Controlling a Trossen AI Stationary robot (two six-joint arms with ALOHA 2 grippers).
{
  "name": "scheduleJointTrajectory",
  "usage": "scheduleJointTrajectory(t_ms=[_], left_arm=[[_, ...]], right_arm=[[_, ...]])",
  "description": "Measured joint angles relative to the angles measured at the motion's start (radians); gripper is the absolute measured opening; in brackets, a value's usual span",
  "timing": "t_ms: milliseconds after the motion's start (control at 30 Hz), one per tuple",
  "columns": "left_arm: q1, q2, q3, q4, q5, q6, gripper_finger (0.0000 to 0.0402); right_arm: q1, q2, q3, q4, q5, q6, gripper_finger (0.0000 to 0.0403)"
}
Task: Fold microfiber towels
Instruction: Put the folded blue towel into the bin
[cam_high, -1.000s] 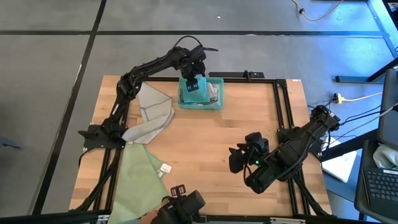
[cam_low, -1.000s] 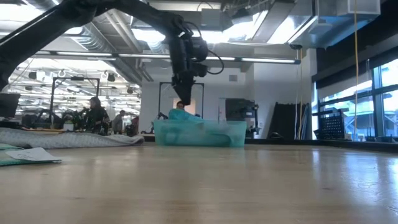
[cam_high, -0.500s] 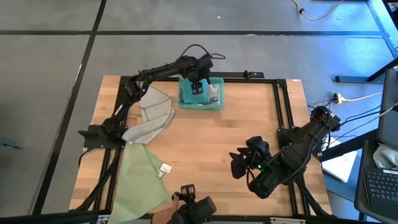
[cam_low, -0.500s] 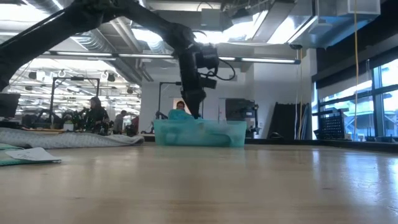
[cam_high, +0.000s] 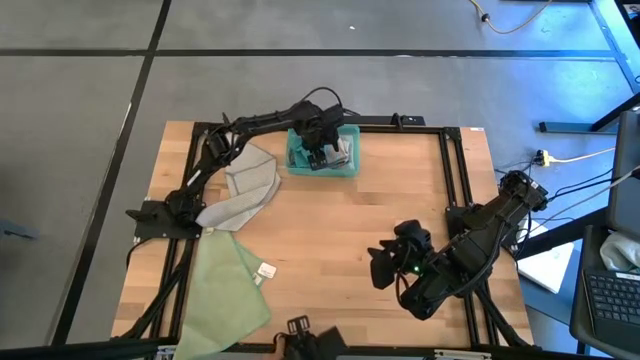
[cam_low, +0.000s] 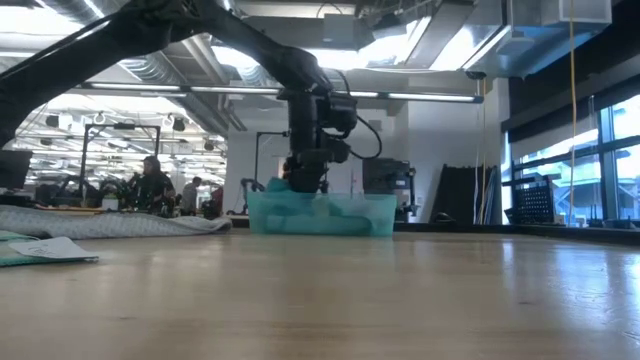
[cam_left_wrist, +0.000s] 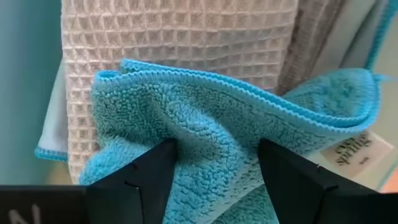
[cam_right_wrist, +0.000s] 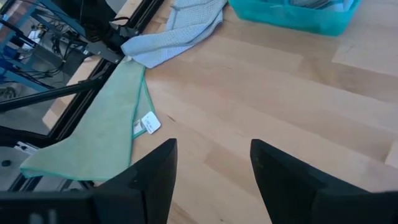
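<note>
A teal bin (cam_high: 322, 160) stands at the table's far middle and holds several towels. In the left wrist view a bunched teal towel (cam_left_wrist: 217, 106) with a white tag (cam_left_wrist: 354, 149) lies on a grey waffle towel (cam_left_wrist: 174, 37). My left gripper (cam_left_wrist: 217, 149) points down into the bin (cam_low: 320, 215), open, with one finger on each side of a raised fold of the teal towel. A grey towel (cam_high: 245, 185) and a pale green towel (cam_high: 225, 290) lie flat at the table's left. My right gripper (cam_high: 385, 262) hangs open above the near right part of the table. My left gripper comes from above, pointing down, its open fingers (cam_left_wrist: 158, 165) astride the teal towel's raised fold (cam_left_wrist: 214, 134). The fingertips stand right against the pile, but I cannot tell whether they touch it. The towel lies in the bin.
Black frame rails (cam_high: 450, 170) run along the table's left, far and right edges. The green towel's near end hangs over the table's near left edge (cam_right_wrist: 74, 155). Bare wood lies between the bin and my right gripper.
My left gripper has come down from above the bin into it, shifting a little toward the table's near side. It now stands low over the towels inside the bin.
</note>
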Motion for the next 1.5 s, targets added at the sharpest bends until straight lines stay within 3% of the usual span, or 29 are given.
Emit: scheduleJointTrajectory(t_ms=[200,433,667,833,1033,1133,1267,1333,1500], left_arm=[[-0.006,-0.026,0.008,0.015,-0.082,0.024,0.0221],[-0.006,-0.078,0.047,0.177,-0.126,0.055,0.0221],[-0.027,-0.108,0.059,0.049,-0.126,0.057,0.0218],[-0.037,-0.267,0.059,0.030,-0.113,0.014,0.0207],[-0.059,-0.497,0.062,0.034,-0.028,-0.105,0.0192],[-0.096,-0.586,0.062,-0.017,-0.046,-0.143,0.0188],[-0.171,-0.710,0.062,-0.066,-0.136,-0.209,0.0185],[-0.215,-0.770,0.062,-0.079,-0.173,-0.249,0.0184],[-0.323,-0.883,0.062,-0.061,-0.223,-0.380,0.0184]], right_arm=[[0.000,0.000,0.000,-0.004,0.001,0.003,0.0207],[0.000,0.000,0.000,-0.002,0.002,0.001,0.0207],[0.000,0.000,0.000,0.006,0.003,0.002,0.0207],[-0.039,0.000,0.000,-0.003,-0.008,-0.103,0.0207],[-0.229,0.000,0.000,0.026,-0.050,-0.367,0.0203],[-0.380,-0.002,0.000,0.156,-0.189,-0.654,0.0187],[-0.636,0.002,0.000,0.390,-0.560,-0.994,0.0153],[-0.753,0.006,0.000,0.488,-0.713,-1.112,0.0137],[-0.982,0.077,0.002,0.635,-0.935,-1.299,0.0114]])
